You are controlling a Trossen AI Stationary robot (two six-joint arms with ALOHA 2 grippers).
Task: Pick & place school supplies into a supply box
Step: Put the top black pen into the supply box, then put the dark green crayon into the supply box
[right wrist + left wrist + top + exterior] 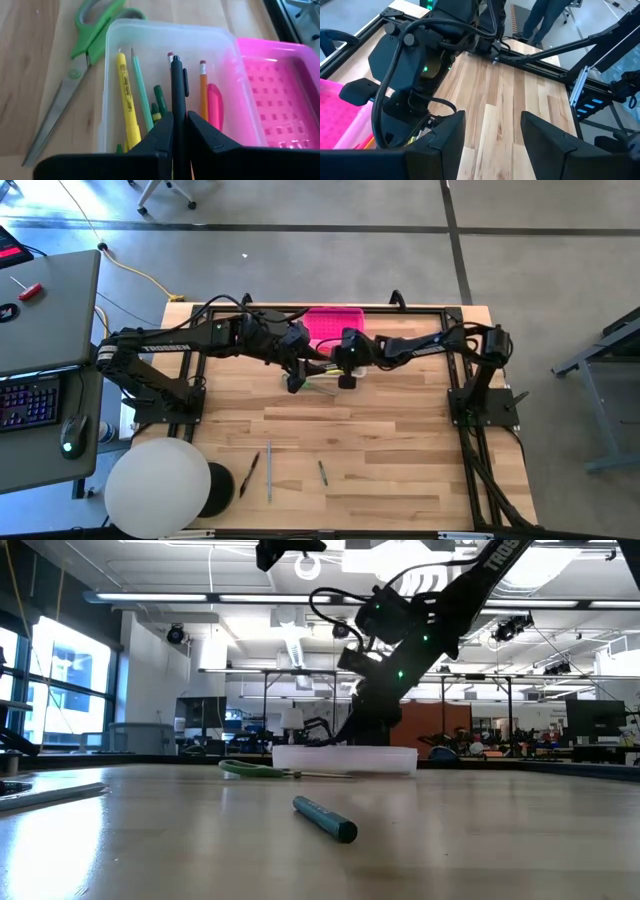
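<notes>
While over clear plastic box (pixel 165 45), right pincer (pixel 180 131) pinches slim (seemingly black) pen (pixel 178 95)

Near pen: I see a green pen (pixel 325 818) lying alone on the wooden table (pixel 500 840), closest to me.
Scissors: green-handled scissors (pixel 262 770) lie flat just beside the box.
Supply box: I see its clear base (pixel 345 759) standing farther back.
Arm: a dark arm (pixel 420 630) reaches down into the box from above.
Background: a lit workshop room.
</notes>
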